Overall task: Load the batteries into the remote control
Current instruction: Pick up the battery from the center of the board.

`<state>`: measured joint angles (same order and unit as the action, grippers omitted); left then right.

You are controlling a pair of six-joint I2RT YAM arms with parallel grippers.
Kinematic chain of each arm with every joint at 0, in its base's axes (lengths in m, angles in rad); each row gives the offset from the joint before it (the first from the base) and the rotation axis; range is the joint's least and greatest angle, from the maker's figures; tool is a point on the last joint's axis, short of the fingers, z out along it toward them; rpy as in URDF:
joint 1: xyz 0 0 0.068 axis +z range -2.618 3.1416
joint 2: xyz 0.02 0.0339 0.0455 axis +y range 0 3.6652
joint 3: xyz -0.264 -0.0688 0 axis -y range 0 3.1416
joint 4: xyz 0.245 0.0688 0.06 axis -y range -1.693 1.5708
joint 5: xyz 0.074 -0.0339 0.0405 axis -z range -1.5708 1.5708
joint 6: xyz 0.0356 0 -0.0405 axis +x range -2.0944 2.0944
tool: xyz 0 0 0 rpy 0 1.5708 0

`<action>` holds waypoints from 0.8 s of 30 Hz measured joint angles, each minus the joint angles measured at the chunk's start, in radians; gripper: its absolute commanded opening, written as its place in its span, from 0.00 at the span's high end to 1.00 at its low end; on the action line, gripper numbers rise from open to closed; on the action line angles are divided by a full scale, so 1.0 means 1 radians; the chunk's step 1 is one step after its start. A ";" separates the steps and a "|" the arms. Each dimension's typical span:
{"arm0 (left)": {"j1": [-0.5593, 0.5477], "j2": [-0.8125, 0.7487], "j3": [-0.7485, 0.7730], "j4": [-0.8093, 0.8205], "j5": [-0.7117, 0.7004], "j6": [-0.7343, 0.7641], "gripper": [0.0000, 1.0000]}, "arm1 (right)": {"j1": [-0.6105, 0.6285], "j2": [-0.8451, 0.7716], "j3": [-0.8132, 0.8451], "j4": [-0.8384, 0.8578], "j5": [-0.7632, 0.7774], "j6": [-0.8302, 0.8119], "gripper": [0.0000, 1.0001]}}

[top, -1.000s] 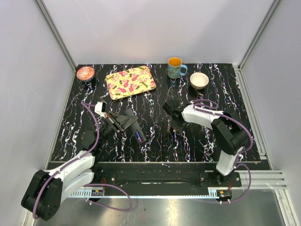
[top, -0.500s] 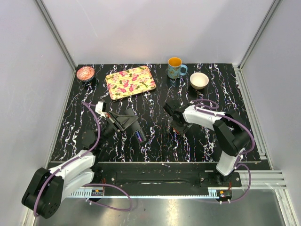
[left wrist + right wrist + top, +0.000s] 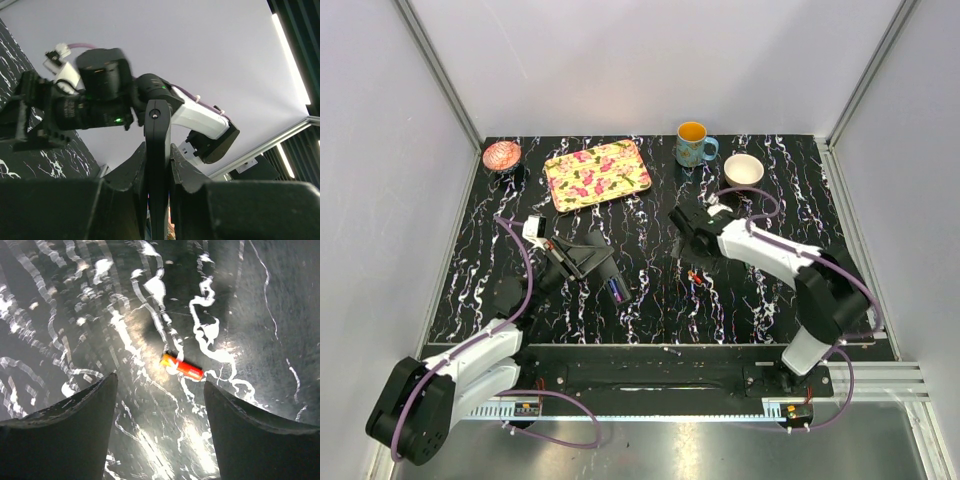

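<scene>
Right claw (image 3: 159, 386) wide open, empty, above battery (image 3: 182, 366); left claw (image 3: 157, 156) tight around remote control (image 3: 157, 127).

Open path btwn right end effector's (image 3: 159, 382) spread fingers (image 3: 75, 415) to battery (image 3: 181, 366); mug (image 3: 693, 145), bowl (image 3: 743, 171) well apart.

remote control (image 3: 157, 125) middle hid by left gripper (image 3: 157, 152) | battery (image 3: 696, 277) tiny, top view

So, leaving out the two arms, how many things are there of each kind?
Bowls: 2, a pink bowl and a white bowl
Mug: 1
Floral tray: 1
Batteries: more than 1 in view
Remote control: 1
Total: more than 6
</scene>
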<state>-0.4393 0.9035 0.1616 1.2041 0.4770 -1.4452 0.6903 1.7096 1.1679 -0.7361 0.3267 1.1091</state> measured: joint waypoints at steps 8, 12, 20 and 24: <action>0.000 -0.012 0.000 -0.001 0.009 0.001 1.00 | 0.009 -0.261 -0.085 0.116 -0.058 -0.530 0.48; 0.000 -0.011 0.000 -0.002 0.013 0.002 1.00 | 0.010 -0.254 -0.130 0.116 -0.056 -0.705 0.51; 0.000 -0.011 0.000 -0.005 0.022 0.008 1.00 | 0.046 -0.202 -0.170 0.127 -0.098 -0.852 0.00; 0.000 -0.011 0.000 -0.012 0.025 0.009 1.00 | 0.055 -0.202 -0.170 0.147 -0.113 -0.878 0.17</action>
<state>-0.4393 0.8921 0.1616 1.1919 0.5018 -1.4361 0.7452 1.5078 0.9981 -0.5892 0.2134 0.2310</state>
